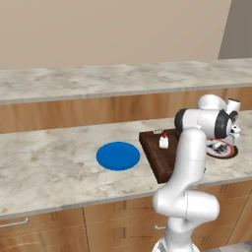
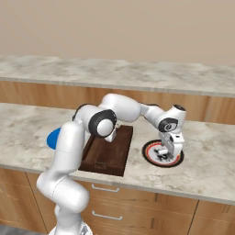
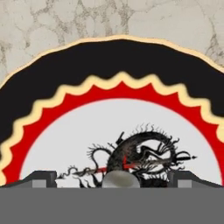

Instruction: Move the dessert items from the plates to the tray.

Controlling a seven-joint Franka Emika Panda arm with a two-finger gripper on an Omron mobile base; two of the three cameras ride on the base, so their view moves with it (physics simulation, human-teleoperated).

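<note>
no readable text, labels or numbers

Blue plate [image 1: 118,156] bare; cake block [image 1: 163,141] on tray [image 1: 156,155]; ringed plate [image 1: 224,149] behind arm.

We see 2 plates on the marble counter: a plain blue plate [image 1: 118,156], bare, left of the tray [image 1: 160,157], and a white plate [image 2: 151,156] with a red and black ringed rim (a dark dragon figure at its centre) right of it. The dark brown tray holds the white cake block [image 1: 163,141] with its red top, upright. A pale lump [image 3: 120,180] sits on the white plate.
</note>
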